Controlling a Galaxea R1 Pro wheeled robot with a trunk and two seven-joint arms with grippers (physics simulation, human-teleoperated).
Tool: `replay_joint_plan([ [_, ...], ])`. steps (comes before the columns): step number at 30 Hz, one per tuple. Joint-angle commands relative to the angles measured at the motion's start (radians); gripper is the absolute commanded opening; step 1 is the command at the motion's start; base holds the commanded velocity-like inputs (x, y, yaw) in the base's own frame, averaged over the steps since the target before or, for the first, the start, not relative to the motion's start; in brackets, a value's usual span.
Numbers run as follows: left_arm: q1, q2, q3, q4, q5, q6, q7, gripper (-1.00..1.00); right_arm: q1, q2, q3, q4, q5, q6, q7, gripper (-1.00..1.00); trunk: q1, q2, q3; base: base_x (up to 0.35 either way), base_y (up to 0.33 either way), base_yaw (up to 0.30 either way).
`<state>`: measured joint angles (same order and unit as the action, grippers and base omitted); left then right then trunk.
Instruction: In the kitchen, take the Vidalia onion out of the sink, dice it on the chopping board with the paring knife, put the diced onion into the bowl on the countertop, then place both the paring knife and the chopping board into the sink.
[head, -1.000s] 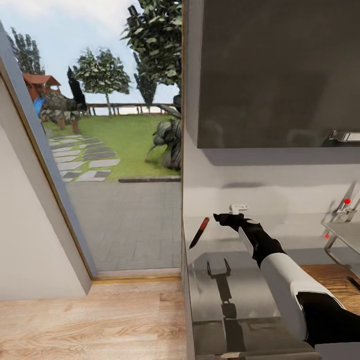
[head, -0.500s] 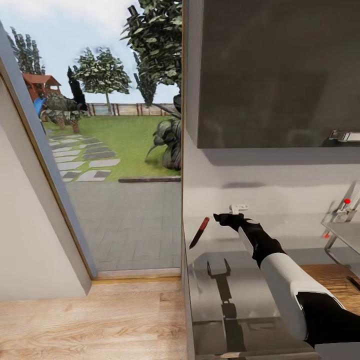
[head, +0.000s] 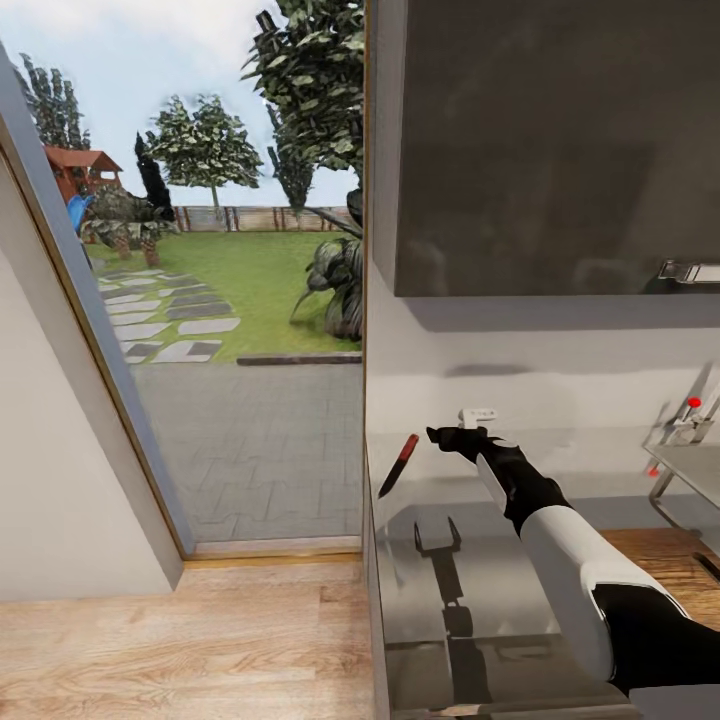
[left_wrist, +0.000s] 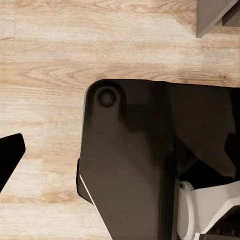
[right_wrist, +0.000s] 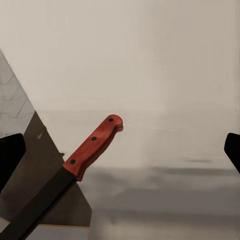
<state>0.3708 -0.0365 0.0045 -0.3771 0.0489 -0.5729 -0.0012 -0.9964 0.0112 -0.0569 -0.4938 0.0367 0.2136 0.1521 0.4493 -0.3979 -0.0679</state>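
right gripper (head: 447, 436) spread, hovering near the paring knife (head: 398, 465) at the countertop's (head: 520, 600) left edge; close squarely on the red handle

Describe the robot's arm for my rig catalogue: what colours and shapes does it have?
In the head view, the right arm has a glossy white rounded forearm shell between black segments, ending in a black wrist and a slim black right pincer. Both wrist views show black fingertips at the frame edges.

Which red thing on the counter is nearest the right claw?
The paring knife's red handle, just beside the right claw; the tap's red knob sits far off.
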Motion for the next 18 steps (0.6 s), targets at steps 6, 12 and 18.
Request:
replay_joint_plan([
  [6,0.0,0.0,0.0,-0.002,0.005,-0.002,0.0,1.0,-0.001,0.001,-0.006,-0.002,0.004,0.006,0.006,1.0,0.001,-0.002,-0.002,0.0,0.0,0.0],
  [12,0.0,0.0,0.0,-0.002,0.005,-0.002,0.0,1.0,-0.001,0.001,-0.006,-0.002,0.004,0.006,0.006,1.0,0.001,-0.002,-0.002,0.0,0.0,0.0],
  [18,0.0,0.0,0.0,-0.002,0.005,-0.002,0.0,1.0,-0.001,0.001,-0.006,-0.002,0.004,0.006,0.006,1.0,0.001,-0.002,-0.002,0.0,0.0,0.0],
])
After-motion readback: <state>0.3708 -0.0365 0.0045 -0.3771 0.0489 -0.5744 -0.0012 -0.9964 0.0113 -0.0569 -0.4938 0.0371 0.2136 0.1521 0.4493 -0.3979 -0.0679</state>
